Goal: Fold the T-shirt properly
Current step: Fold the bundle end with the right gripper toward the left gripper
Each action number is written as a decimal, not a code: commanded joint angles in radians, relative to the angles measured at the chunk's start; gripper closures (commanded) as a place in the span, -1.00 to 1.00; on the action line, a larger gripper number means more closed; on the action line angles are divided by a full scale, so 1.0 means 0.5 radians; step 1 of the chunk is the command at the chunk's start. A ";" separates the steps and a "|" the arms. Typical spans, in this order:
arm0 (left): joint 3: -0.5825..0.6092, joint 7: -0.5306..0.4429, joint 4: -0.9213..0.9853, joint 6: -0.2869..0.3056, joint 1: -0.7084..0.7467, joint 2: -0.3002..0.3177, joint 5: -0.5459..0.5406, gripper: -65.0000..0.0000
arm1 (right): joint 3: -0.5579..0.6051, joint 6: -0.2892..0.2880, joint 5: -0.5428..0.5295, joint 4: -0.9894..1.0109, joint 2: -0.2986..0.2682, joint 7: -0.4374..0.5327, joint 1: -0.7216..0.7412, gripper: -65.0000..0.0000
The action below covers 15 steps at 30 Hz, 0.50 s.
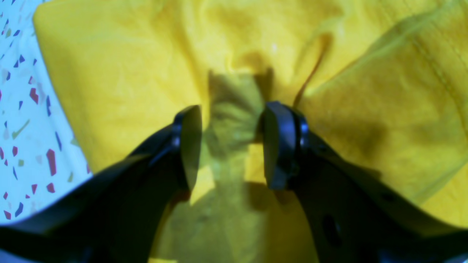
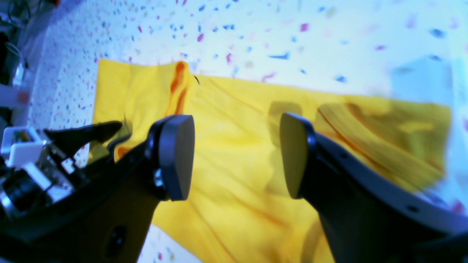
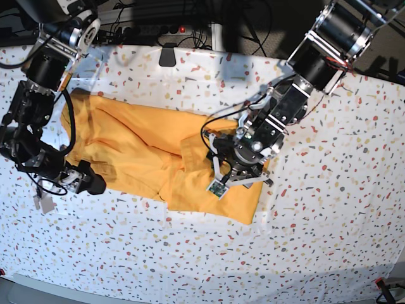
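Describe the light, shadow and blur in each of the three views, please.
Left wrist: soft focus; the left end effector throws a dark shadow on the T-shirt between its fingers. Right wrist: the tablecloth is washed out and bluish, the right edge smeared. Base: sharp, with a sunlit band on the cloth at the top and shade along the bottom.

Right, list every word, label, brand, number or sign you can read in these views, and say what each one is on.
There is no readable text in any view.
T-shirt: plain yellow cloth, no print or label showing.
Tablecloth: only coloured speckles, no writing.
Left gripper and right gripper: plain black, no markings visible.
Small green board by the left wrist: too small to read, if it carries any text.
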<state>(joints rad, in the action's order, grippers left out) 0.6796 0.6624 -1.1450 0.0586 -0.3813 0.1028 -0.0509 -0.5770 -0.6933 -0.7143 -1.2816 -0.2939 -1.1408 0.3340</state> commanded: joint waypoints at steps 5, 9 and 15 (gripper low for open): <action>-0.009 0.147 0.009 -0.020 0.003 0.022 0.026 0.17 | -0.274 -0.010 -0.021 -0.032 -0.143 0.014 -0.101 -0.12; -0.009 0.140 0.009 -0.019 0.003 0.022 0.027 0.17 | -0.322 -0.010 -0.025 -0.028 -0.206 0.024 -0.285 -0.12; -0.009 0.141 0.009 -0.019 0.004 0.022 0.026 0.17 | -0.282 -0.010 -0.020 0.017 -0.175 0.211 -0.414 -0.12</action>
<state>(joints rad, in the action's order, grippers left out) 0.6777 0.6624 -1.1454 0.0551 -0.3763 0.1024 -0.0505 -0.7136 -0.6933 -0.7090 -1.2594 -0.3595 -1.0489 0.1108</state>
